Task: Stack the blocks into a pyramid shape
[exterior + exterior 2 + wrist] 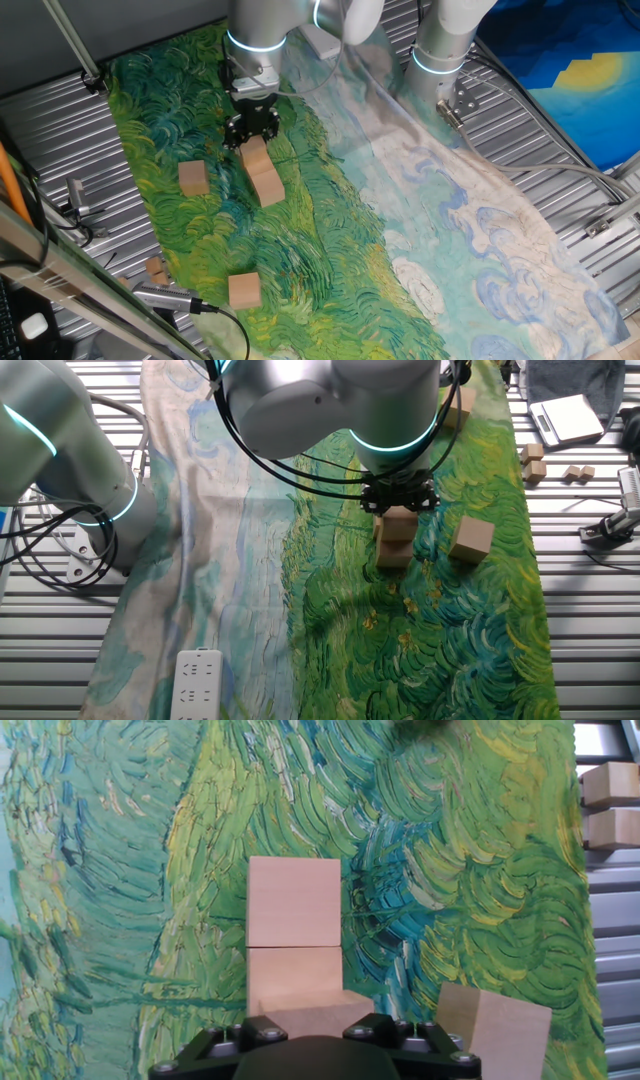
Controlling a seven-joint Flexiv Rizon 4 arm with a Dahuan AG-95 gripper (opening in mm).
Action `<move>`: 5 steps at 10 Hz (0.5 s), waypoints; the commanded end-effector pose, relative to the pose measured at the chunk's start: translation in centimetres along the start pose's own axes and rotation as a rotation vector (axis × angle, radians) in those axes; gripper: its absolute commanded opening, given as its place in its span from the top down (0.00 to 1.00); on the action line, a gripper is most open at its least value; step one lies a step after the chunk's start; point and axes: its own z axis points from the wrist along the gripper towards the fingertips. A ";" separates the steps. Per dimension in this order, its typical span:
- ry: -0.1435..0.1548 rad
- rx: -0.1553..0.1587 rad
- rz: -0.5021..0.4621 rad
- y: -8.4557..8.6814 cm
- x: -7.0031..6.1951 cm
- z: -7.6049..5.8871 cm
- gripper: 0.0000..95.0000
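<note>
Plain tan wooden blocks (262, 172): several touching in a row, 2 loose (194, 178) nearby (244, 290).

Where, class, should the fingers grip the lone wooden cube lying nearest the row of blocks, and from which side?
Grip the light tan wooden cube on two opposite upright faces, coming straight down from above. It sits flat on the painted green cloth, apart from the row of tan blocks, with its top and sides free. It looks slightly turned, so I would probably rotate the gripper to match.
</note>
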 end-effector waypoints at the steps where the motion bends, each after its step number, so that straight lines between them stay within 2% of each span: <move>1: -0.001 0.004 -0.005 0.0 0.0 0.1 0.80; 4: -0.007 0.006 -0.014 0.0 0.0 0.1 0.80; 5: -0.008 0.007 -0.014 0.0 0.0 0.1 0.60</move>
